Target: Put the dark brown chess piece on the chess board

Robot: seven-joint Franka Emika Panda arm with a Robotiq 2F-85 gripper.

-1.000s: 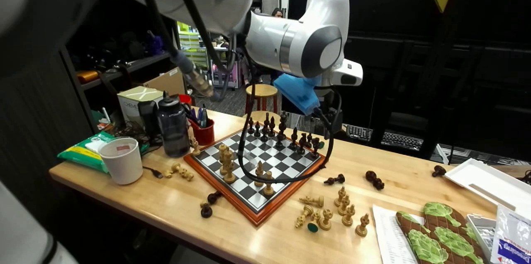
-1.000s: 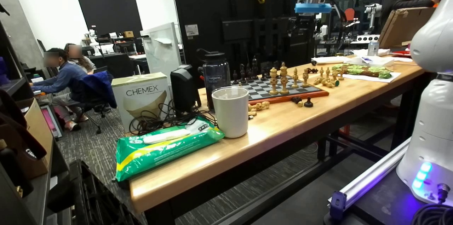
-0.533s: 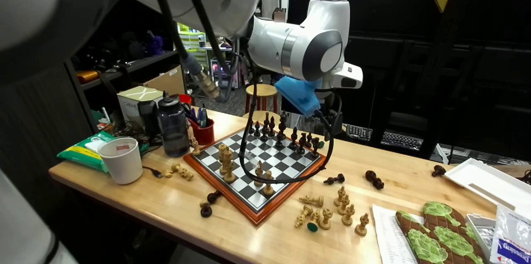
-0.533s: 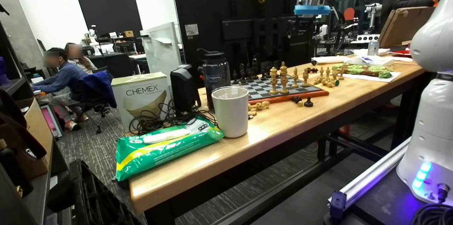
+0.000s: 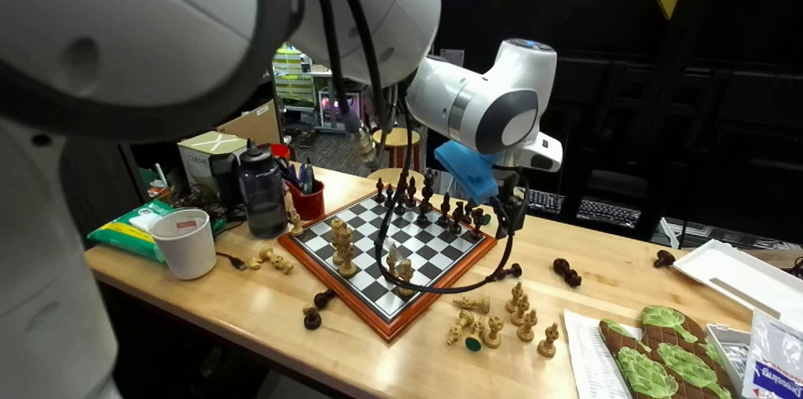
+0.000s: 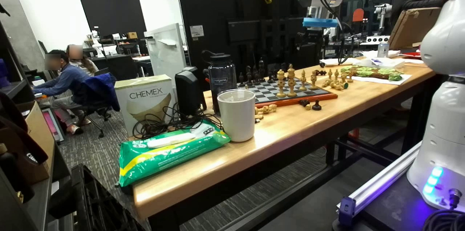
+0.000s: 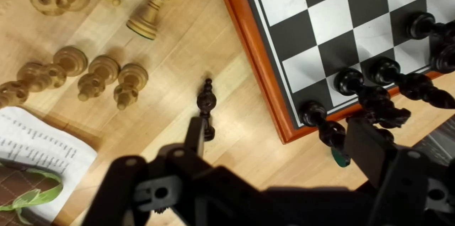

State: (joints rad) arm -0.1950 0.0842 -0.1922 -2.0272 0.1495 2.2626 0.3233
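The surface [image 7: 245, 126] is pale, glossy wood with visible planks, and the chess board [image 7: 330, 20] on it is smooth and checkered, framed by a raised reddish-brown border. Turned, bulbous pale tan pieces [image 7: 130, 76] stand or lie near a printed sheet [image 7: 46, 151] and a quilted brown mitt [image 7: 28, 183]. Between them and the board runs an open strip of wood; standing dark pieces [image 7: 350, 80] crowd the board's corner, and in an exterior view a black cable [image 5: 448, 291] loops down in front of the board. I see the claw [image 7: 277, 132] above the surface, its two fingers wide apart. The dark brown chess piece [image 7: 206, 101] lies on its side on that strip, off the board and below the claw; in the wrist view its thin tip points away from the claw, and one finger partly hides it near the foot.
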